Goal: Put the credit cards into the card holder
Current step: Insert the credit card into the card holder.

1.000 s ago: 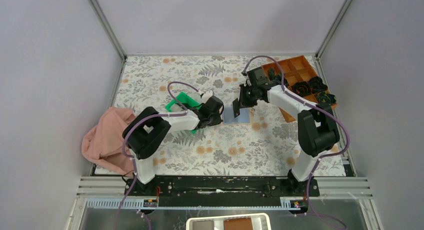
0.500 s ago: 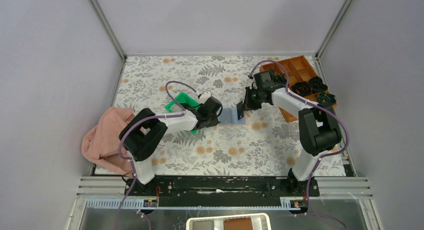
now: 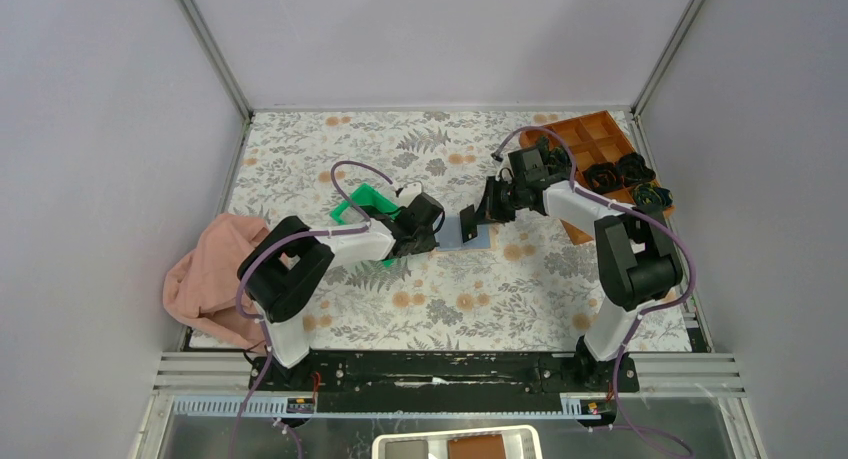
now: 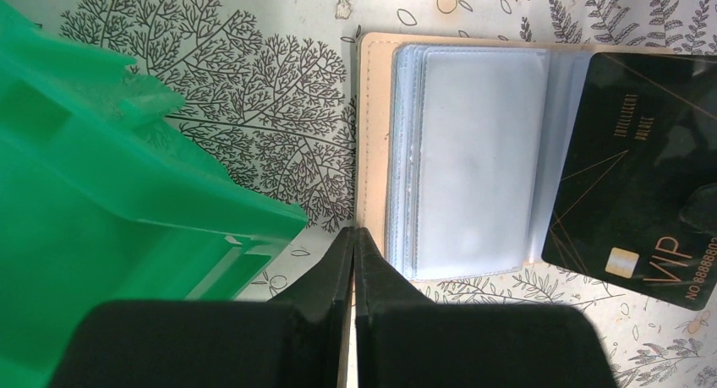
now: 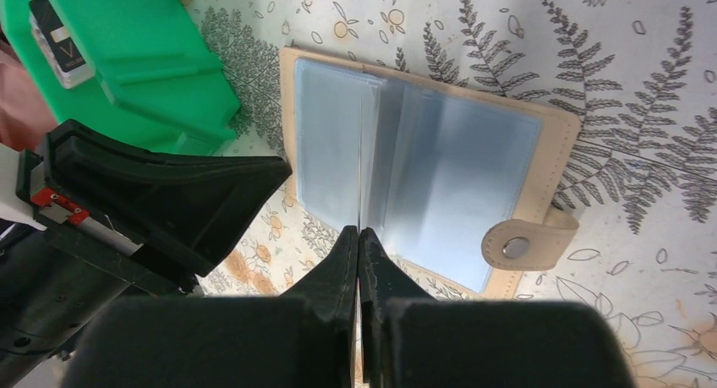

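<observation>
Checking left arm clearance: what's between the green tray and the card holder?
Left wrist view: only a strip of bare patterned tablecloth between the green tray and the card holder; the left gripper, jaws shut, pokes into its near end.

The overhead view comes through bright and even, lit from above. The tabletop [image 3: 300, 159] is cleanly exposed, and the arms throw only faint, soft shadows on it. In the left wrist view, the left gripper [image 4: 353, 240] at bottom centre is a black, soft-focus mass. The gold print on the credit card [image 4: 634, 202] at right reads sharp, and the card holder [image 4: 473, 160] sleeves look milky with a diffuse sheen. In the right wrist view, the right gripper [image 5: 359, 236] is equally underexposed, but the fern pattern around it is crisp.
</observation>
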